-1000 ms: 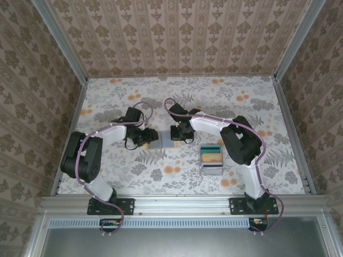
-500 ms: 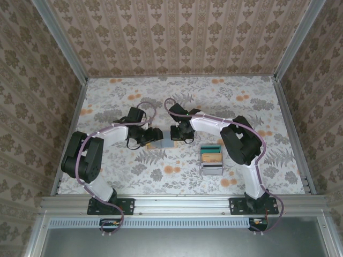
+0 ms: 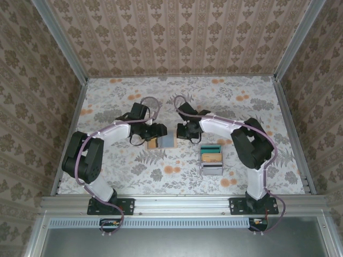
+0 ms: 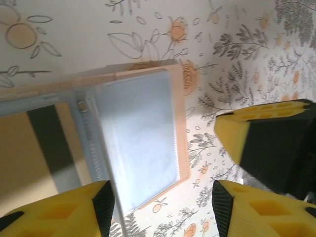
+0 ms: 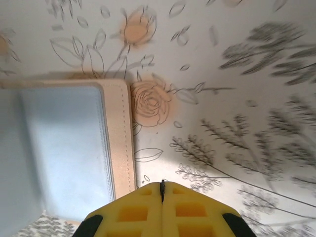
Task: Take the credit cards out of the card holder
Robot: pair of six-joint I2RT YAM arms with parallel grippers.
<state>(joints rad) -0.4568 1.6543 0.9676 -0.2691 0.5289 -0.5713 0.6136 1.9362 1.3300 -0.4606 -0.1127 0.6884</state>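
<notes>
The card holder (image 3: 161, 141) lies open on the table, tan outside, grey-blue lining (image 4: 138, 143) facing up. A yellow card (image 4: 24, 153) with a dark stripe sits in its left half. My left gripper (image 4: 160, 210) hovers open just above the lining's far edge; it is at the wallet's far side (image 3: 156, 131). My right gripper (image 5: 162, 185) is shut and empty, just off the tan right edge (image 5: 118, 138); its fingers (image 4: 247, 133) hang beside the wallet. A teal card-sized piece (image 3: 211, 148) rests in the clear box; I cannot tell if it is the teal card.
A clear plastic compartment box (image 3: 211, 170) stands right of the wallet, close to the right arm's elbow, with a tan piece (image 3: 212, 157) under the teal one. Floral table surface lies open toward the far edge and at both sides.
The left gripper moved right and farther, over the wallet. The right gripper drew back to the right, off the wallet. The wallet's left half with the yellow card now shows.
</notes>
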